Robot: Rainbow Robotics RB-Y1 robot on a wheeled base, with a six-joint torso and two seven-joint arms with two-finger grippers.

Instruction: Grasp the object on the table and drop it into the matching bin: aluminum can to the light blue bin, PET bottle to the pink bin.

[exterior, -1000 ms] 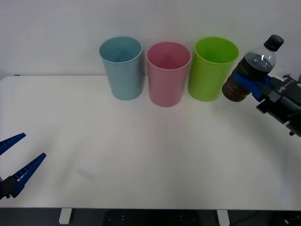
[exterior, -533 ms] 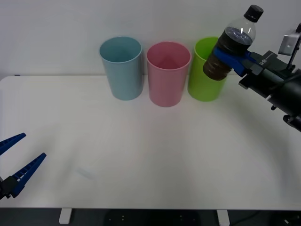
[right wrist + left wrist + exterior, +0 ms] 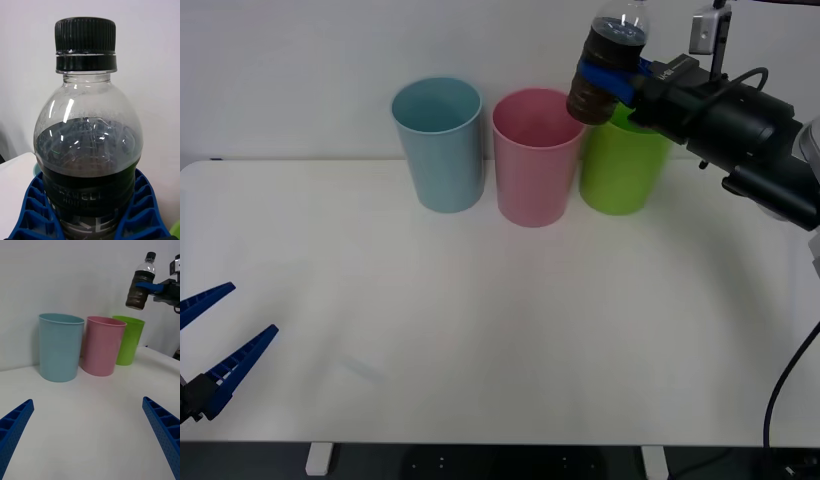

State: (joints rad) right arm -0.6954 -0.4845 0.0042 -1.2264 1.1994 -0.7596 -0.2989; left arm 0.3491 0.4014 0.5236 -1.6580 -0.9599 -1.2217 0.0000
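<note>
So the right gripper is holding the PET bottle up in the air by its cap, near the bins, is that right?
Not quite: the right gripper is holding the PET bottle up near the bins, but around its body, not its cap. The right wrist view shows the jaws below the shoulder and the cap free.

Plain white wall [image 3: 300,50], dark floor [image 3: 480,462]

A capped bottle [image 3: 607,62] of dark liquid is held upright at the frame's top, above the pink bin's [image 3: 537,160] right rim; the blue bin [image 3: 440,146] stands left.
</note>
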